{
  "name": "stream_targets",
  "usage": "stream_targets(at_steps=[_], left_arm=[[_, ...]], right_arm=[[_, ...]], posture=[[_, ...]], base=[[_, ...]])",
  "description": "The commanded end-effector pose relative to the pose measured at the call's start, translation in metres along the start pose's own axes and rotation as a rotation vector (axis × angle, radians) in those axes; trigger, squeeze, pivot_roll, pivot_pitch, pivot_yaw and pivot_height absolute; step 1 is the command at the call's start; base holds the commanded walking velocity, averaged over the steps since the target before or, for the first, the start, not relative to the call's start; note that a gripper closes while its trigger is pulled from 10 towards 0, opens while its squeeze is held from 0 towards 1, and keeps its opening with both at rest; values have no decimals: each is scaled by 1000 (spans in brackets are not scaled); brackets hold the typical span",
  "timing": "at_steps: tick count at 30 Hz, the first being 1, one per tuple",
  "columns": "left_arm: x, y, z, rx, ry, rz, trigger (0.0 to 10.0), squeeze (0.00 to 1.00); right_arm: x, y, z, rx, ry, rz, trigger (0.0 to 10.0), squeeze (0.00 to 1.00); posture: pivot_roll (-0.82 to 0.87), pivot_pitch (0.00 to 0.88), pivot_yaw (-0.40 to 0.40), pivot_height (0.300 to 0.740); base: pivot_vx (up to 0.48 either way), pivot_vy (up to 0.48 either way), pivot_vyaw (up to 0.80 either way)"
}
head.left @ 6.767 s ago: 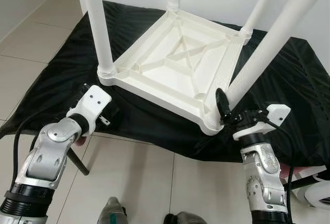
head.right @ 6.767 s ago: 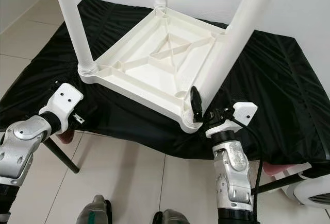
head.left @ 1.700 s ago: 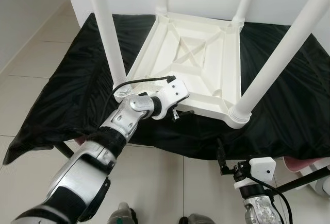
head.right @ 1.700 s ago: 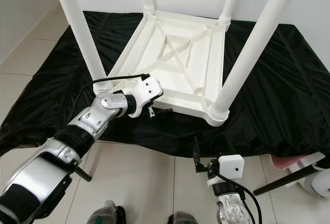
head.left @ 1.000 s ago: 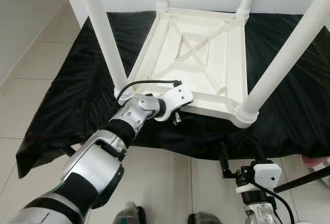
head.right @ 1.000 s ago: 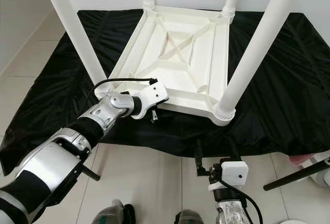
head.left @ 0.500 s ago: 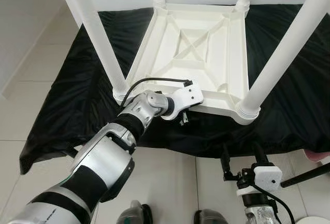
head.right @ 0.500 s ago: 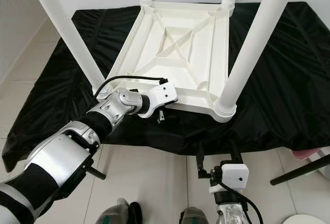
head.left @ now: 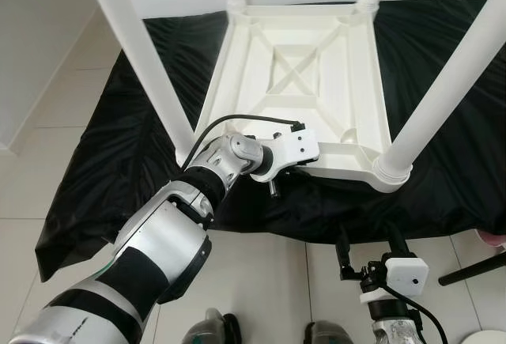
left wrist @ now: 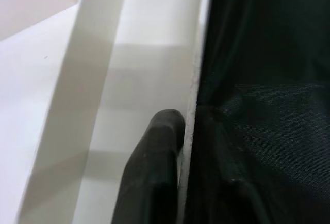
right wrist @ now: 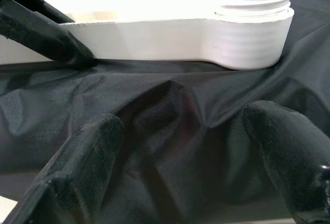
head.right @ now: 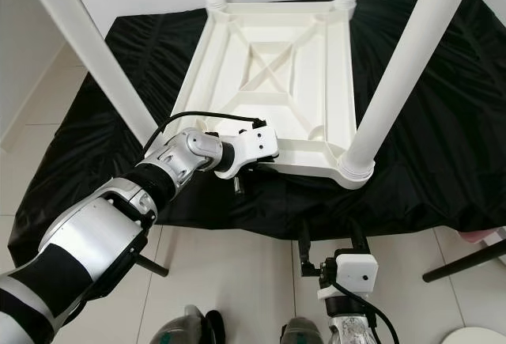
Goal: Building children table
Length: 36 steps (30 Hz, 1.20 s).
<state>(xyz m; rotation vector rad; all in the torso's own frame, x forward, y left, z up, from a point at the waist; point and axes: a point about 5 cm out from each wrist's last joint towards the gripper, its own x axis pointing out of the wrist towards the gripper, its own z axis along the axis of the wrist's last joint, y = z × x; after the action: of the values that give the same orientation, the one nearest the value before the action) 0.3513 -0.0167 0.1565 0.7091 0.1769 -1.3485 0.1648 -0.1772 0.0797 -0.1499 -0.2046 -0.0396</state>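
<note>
Children table (head.left: pixel 316 91) upturned; left tool (head.left: pixel 294 172) outstretched, gripping near rim.

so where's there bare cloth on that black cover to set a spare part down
Bare black cloth lies left of the upturned white table, past its near left leg, and right of the near right leg. The near edge is crowded: the left gripper is at the rim, and the right gripper sits just below.

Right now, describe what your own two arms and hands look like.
Both arms are jointed silver metal with black bands at the joints. The left arm ends in a white wrist block with a black cable looping over it; its hand has black fingers. The right hand has two long black fingers on a white block with a small dark lens and a black cable.
</note>
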Motion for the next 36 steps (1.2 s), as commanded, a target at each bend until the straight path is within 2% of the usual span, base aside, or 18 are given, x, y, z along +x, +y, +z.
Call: stream_targets(at_steps=[1, 2, 3, 15, 16, 21, 26, 28, 32, 36], left_arm=[[1, -5, -9, -39, 10, -3, 4745, 0], [1, -5, -9, -32, 10, -7, 9333, 0], [1, -4, -9, -32, 12, -8, 10000, 0], [-8, 6, 1, -41, -32, -45, 10000, 0], [-12, 11, 9, -39, -59, -51, 10000, 0], [-15, 17, 16, -34, -83, -45, 10000, 0], [-32, 38, 47, -16, -192, -25, 10000, 0], [-34, 40, 50, -14, -202, -21, 10000, 0], [-27, 31, 38, 8, -159, -48, 10000, 0], [-20, 21, 28, -21, -142, -89, 10000, 0]], right_arm=[[-4, 4, -3, 6, 16, 10, 10000, 0], [-4, 5, -3, 6, 17, 10, 10000, 0], [-3, 5, -4, 5, 16, 13, 10000, 0], [-1, 8, -5, -3, 13, 28, 10000, 0], [0, 8, -5, -5, 13, 32, 10000, 0], [1, 9, -6, -8, 11, 35, 10000, 0], [3, 9, -6, -14, 8, 38, 10000, 0], [3, 9, -6, -15, 8, 38, 10000, 0], [4, 8, -7, -19, 7, 41, 10000, 0], [4, 7, -7, -20, 7, 38, 10000, 0]], posture=[[-182, 91, 174, 740], [-182, 87, 173, 740], [-182, 86, 173, 740], [-175, 75, 168, 740], [-173, 74, 167, 740], [-173, 72, 166, 740], [-169, 69, 157, 740], [-169, 69, 157, 740], [-170, 71, 157, 740], [-170, 74, 156, 740]], base=[[0, 0, 0], [0, 0, 0], [0, 0, 0], [0, 0, 0], [0, 0, 0], [0, 0, 0], [0, 0, 0], [0, 0, 0], [0, 0, 0], [0, 0, 0]])
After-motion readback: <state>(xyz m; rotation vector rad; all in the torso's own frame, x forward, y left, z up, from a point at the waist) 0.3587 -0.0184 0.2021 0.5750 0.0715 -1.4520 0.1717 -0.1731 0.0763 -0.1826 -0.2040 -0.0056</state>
